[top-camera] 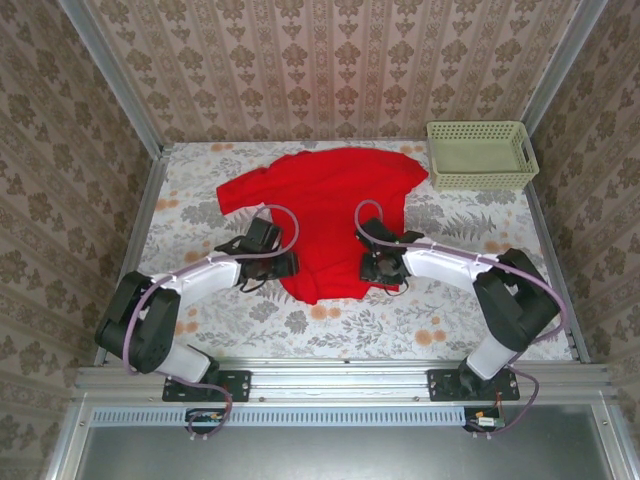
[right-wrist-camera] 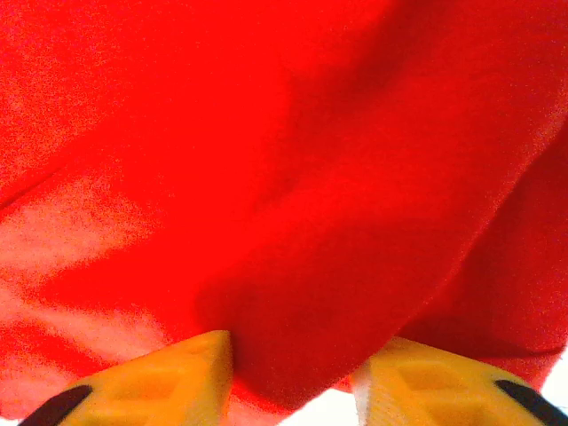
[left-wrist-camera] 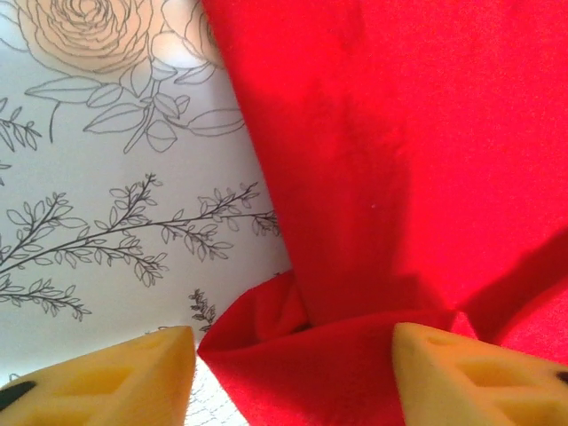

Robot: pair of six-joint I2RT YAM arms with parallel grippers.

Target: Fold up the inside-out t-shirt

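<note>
Top view: lower t-shirt edges hidden under left gripper and right gripper; jaws too small to read. Wrist views: fingers cut by bottom edge. Right-wrist cloth blurred, grip unclear.

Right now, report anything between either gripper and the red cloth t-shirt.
Nothing visible does. The red cloth t-shirt lies within both the left gripper and the right gripper; the pale green basket stands apart, far right.

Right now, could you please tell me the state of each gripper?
Left gripper: jaws open, straddling an edge of the t-shirt, not clamped.
Right gripper: jaws partly open, closing on a bunched fold of the t-shirt.
</note>
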